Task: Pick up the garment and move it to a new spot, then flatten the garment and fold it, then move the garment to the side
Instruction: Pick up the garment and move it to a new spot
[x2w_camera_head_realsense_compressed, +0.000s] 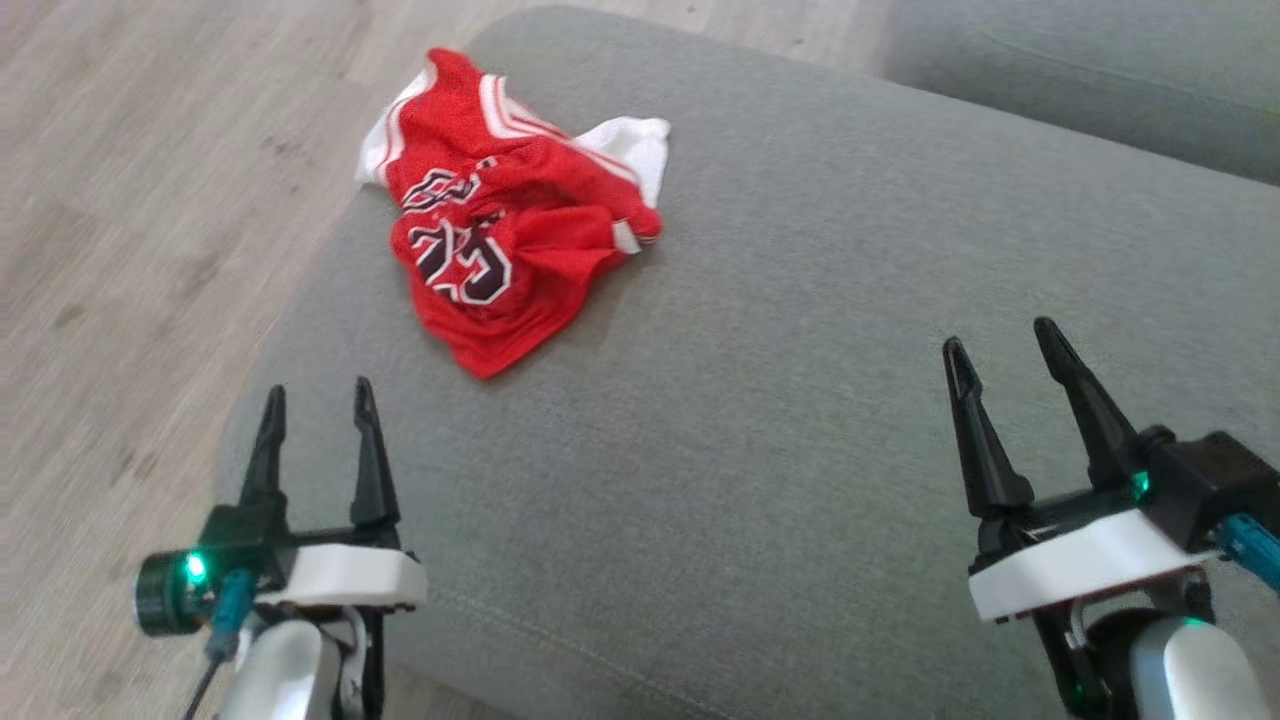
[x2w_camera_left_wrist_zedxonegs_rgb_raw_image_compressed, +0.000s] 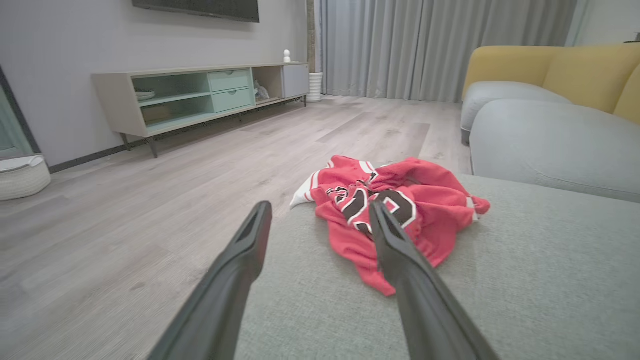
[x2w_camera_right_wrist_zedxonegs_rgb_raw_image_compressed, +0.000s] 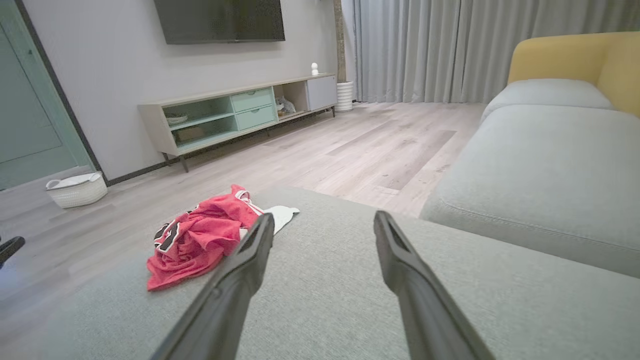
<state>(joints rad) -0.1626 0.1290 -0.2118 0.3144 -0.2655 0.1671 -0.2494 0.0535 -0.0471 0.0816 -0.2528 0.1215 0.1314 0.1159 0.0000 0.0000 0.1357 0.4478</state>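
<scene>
Head view: left gripper (x2w_camera_head_realsense_compressed: 318, 388) and right gripper (x2w_camera_head_realsense_compressed: 1000, 335), both open and empty, hang over the grey cushion (x2w_camera_head_realsense_compressed: 800, 400). The crumpled red garment (x2w_camera_head_realsense_compressed: 500, 230) lies ahead of the left one, untouched. Pickup seems not yet begun; next likely calls for reaching forward and pinching the cloth.

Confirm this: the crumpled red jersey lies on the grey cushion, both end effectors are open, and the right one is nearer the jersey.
Wrong on one point: the left end effector, not the right end effector, is nearer the red jersey, as the head view shows. The jersey does lie crumpled on the grey cushion, and both are open.
</scene>
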